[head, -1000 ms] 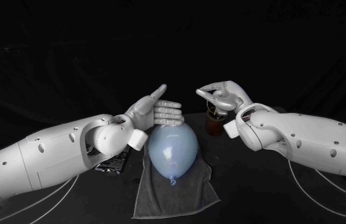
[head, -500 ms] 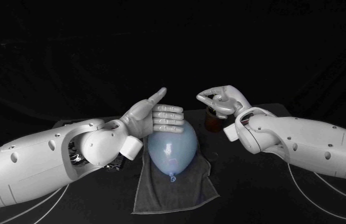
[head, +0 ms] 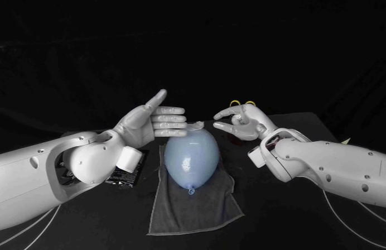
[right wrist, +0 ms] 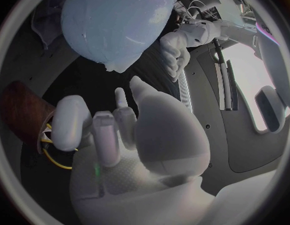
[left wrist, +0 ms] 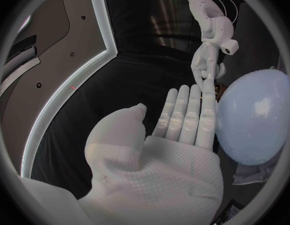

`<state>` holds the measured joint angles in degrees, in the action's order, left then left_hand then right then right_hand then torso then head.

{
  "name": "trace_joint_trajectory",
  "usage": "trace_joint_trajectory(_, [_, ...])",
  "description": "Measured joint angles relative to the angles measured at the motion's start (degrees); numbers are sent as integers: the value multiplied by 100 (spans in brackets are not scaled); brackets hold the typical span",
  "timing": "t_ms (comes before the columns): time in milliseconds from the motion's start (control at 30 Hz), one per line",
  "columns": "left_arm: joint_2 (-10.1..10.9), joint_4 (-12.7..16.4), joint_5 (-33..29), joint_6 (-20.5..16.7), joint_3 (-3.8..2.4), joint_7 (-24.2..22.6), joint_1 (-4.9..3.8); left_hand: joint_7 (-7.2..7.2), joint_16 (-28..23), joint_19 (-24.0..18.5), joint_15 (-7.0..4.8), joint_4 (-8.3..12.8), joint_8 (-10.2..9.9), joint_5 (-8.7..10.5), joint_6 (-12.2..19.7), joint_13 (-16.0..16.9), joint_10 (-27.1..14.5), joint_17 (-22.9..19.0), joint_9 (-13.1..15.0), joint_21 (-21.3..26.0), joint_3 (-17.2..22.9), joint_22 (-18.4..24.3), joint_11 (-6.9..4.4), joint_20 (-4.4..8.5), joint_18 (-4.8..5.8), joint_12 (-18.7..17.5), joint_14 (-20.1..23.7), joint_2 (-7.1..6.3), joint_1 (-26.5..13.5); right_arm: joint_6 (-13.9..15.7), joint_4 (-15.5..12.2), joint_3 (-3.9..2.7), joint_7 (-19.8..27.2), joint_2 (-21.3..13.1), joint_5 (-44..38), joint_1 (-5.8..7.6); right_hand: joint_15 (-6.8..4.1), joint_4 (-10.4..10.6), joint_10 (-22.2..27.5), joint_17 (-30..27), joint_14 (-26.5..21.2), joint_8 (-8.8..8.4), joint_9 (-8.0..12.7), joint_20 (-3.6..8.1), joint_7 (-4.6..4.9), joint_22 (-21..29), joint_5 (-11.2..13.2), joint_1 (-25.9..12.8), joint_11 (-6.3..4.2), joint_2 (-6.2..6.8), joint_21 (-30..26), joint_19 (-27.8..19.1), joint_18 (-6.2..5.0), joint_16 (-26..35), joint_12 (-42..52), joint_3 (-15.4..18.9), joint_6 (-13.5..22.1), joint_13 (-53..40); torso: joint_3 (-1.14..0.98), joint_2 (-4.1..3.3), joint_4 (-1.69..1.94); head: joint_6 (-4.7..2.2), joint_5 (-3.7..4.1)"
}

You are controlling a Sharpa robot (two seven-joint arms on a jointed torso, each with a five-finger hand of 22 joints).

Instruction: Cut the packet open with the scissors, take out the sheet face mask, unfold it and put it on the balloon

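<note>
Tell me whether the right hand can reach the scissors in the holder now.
Probably yes. The scissors stand handles-up in the brown holder just behind the right hand, with nothing between them; its curled fingers would need to open first.

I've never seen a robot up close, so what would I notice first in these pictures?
The big pale blue balloon grabs the eye first, lying on a grey towel in the middle of the black table. Then the two silver hands: the left hand and the right hand are raised at its far end, one on each side. Yellow-handled scissors peek up just behind the right hand.
</note>
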<state>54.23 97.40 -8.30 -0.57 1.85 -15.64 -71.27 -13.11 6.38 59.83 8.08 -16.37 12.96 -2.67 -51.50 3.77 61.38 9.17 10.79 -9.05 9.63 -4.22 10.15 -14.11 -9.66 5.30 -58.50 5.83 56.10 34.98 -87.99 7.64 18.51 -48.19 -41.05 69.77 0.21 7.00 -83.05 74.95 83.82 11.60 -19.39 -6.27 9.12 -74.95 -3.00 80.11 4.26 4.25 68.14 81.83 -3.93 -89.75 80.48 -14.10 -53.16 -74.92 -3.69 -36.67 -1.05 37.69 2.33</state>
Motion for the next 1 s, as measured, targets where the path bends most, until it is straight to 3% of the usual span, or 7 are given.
trace_joint_trajectory(200, [151,30,-10,110,-2,-354,6,-8,51,18,-26,11,1,0,-12,0,60,72,8,-21,-40,0,-21,18,1,2,-27,-60,397,33,-33,-4,159,5,-445,-15,0,-89,5,-3,0,-43,30,0,6,1,0,50,5,50,-36,0,0,16,-30,-45,-9,2,7,-4,3,1,10])
trace_joint_trajectory(300, [210,-37,-11,148,-3,-493,7,-8,53,18,-26,94,1,0,-12,-1,60,109,8,-21,-70,5,-21,18,1,-32,-27,-169,805,22,-51,-4,173,19,-696,-16,0,-196,26,-5,0,-142,78,-31,17,3,0,127,26,80,-82,-30,0,1,-30,-103,3,-1,7,-4,4,14,1])
trace_joint_trajectory(433, [261,-243,-10,151,-4,-642,7,-7,53,-175,-15,226,1,0,-12,-1,80,153,8,69,-60,36,-1,-67,2,-46,-16,-286,1228,-21,-91,-4,150,49,-1025,20,1,-235,27,-5,-1,-201,110,-31,1,4,0,148,25,102,-82,-30,1,-5,-30,-109,72,-2,7,-3,6,30,-29])
trace_joint_trajectory(567, [289,-414,12,129,-5,-763,7,-7,53,-367,-5,271,1,0,-12,-1,79,190,7,163,-60,37,-1,-157,4,-81,-6,-371,1490,-111,-124,-7,33,116,-1382,143,1,-251,27,-4,-1,-232,131,-31,-16,4,0,126,25,125,-82,-30,1,-5,-30,-125,92,-3,7,-2,7,41,-63])
trace_joint_trajectory(700, [282,-491,52,97,-5,-836,6,-7,53,-458,-5,271,1,0,-11,-1,79,206,7,183,-60,37,-1,-204,4,-81,-6,-383,1550,-220,-137,-13,-170,198,-1679,242,1,-223,28,-3,-1,-255,139,-31,-17,3,0,36,24,203,-82,-30,2,-5,-35,-97,92,2,7,-2,7,51,-82])
trace_joint_trajectory(1000, [193,-581,164,9,-4,-899,6,-6,53,-497,15,254,0,0,-11,-2,79,212,1,205,-78,36,-1,-206,40,-81,14,-383,1549,-426,-133,-12,-976,460,-2211,375,13,-145,15,0,11,-288,150,-31,5,0,0,-171,36,103,-30,-30,2,0,23,-53,70,-1,10,-1,7,70,-122])
